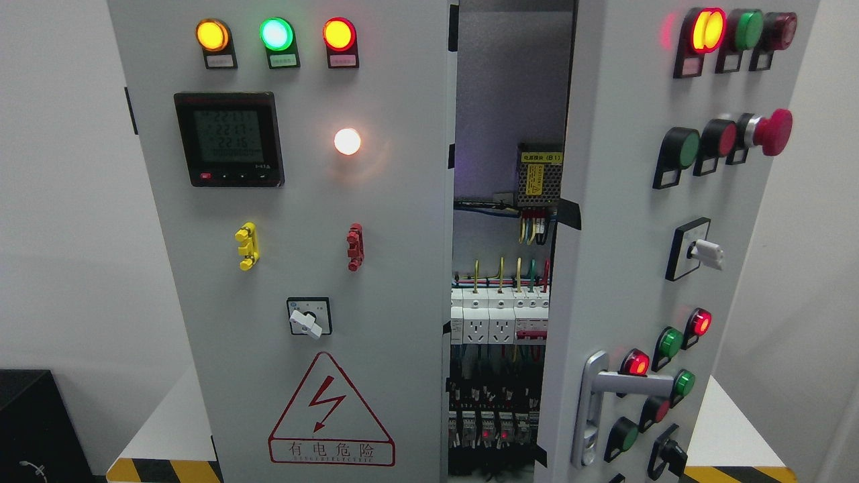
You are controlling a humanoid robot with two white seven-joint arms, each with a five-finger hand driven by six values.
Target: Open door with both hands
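A grey electrical cabinet fills the head view. Its left door [295, 268] stands flat, with three lit lamps, a meter [228, 139] and a warning triangle. The right door [624, 221] is swung partly outward, its front covered with buttons and lamps. A silver lever handle [607, 392] sits at its lower left edge. Between the doors a gap shows wiring, breakers [500, 315] and a power module [539, 176]. Neither hand nor arm shows anywhere.
A red mushroom stop button [772, 132] and a rotary switch [698, 250] stick out from the right door. The cabinet stands on a white base [168, 429] with yellow-black striping. A black box [37, 429] sits at the lower left by the white wall.
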